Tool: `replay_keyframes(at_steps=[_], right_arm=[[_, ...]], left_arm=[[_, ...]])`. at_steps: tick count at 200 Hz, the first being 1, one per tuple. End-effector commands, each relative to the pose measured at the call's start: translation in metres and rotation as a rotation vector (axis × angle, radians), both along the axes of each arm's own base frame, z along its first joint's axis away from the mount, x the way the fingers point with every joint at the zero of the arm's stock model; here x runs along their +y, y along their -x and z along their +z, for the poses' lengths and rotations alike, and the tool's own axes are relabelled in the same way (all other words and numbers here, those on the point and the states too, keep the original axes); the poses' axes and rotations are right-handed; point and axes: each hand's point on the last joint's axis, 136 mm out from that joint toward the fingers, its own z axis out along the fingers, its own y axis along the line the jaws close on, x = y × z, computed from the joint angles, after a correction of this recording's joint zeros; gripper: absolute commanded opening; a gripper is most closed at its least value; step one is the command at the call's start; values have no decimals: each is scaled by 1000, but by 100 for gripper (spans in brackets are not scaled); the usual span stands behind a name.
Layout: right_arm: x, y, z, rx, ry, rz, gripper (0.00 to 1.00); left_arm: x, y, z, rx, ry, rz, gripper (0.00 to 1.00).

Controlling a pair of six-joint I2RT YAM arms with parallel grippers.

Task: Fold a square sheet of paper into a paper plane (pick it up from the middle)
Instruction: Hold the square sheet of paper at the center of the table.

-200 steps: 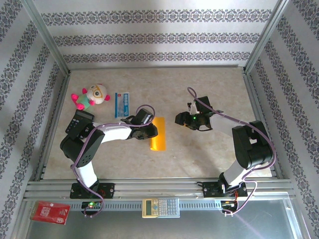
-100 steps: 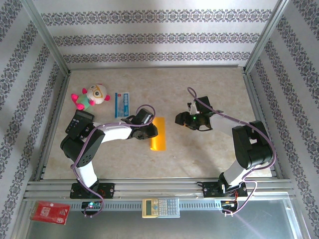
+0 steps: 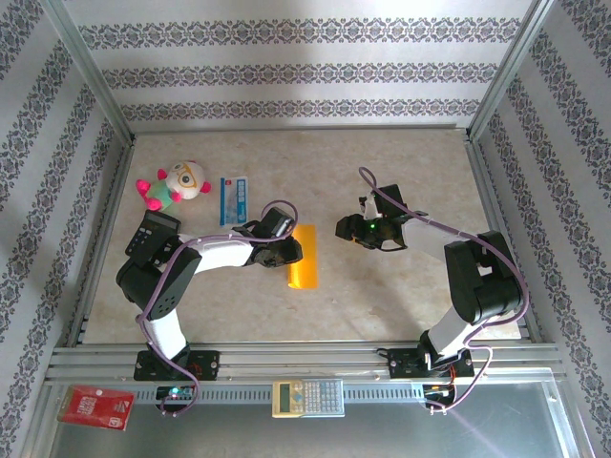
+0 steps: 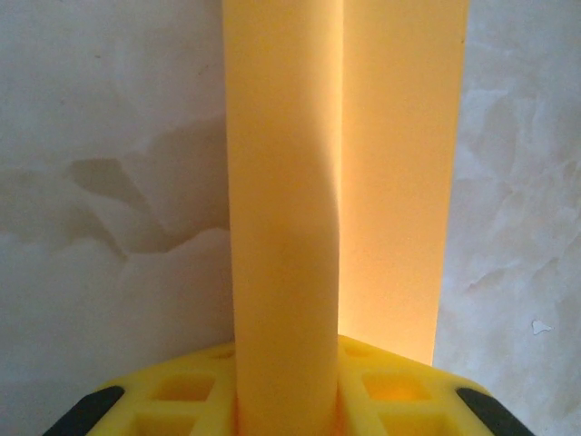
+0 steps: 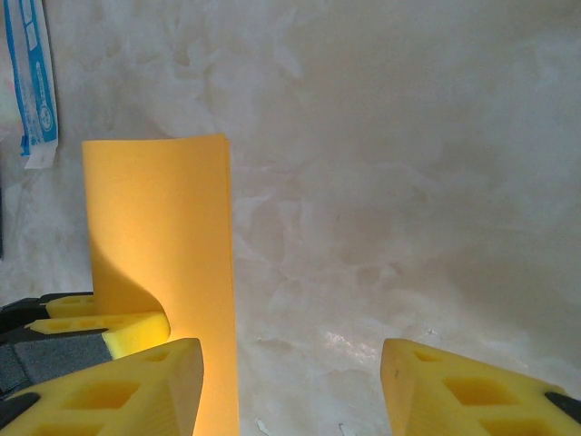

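Currently our left hand [image 3: 290, 251] pinches the square sheet of paper [image 3: 305, 260], doubled over at frame centre; our spread right hand [image 5: 290, 372] probably presses the crease next.

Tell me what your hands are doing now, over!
Left gripper part open around thin orange-yellow paper sheet, folded over. Right gripper open, beside it, not touching. Blue-and-white packet lies apart.

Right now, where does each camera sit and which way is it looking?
Top external: above, behind the bases, looking down on the table; left tool, right tool show.
Left wrist: on the left arm, looking along the sheet of paper; its fingers show.
Right wrist: on the right arm, facing the table; its spread fingers show.
Shared: all see the paper.
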Motion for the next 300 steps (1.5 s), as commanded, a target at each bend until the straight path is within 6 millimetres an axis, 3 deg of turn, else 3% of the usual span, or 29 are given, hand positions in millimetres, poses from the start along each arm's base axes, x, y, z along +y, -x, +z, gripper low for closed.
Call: replay_keyframes(at_steps=[1, 30, 83, 116, 215, 255, 300], right_arm=[[5, 2, 7, -9, -3, 20, 54], [12, 4, 11, -16, -18, 37, 46], [45, 16, 10, 11, -72, 104, 9], [69, 24, 4, 38, -100, 144, 0], [103, 30, -15, 88, -124, 189, 0], [102, 30, -28, 109, -99, 178, 0], [90, 38, -56, 162, -18, 166, 0]], left_arm=[[60, 32, -56, 134, -290, 40, 28], [61, 32, -57, 136, -295, 42, 28], [63, 33, -58, 136, -300, 45, 28], [63, 33, -58, 137, -301, 46, 28], [63, 34, -58, 136, -301, 44, 27], [62, 34, -58, 133, -300, 42, 27], [63, 33, -57, 130, -304, 44, 27]])
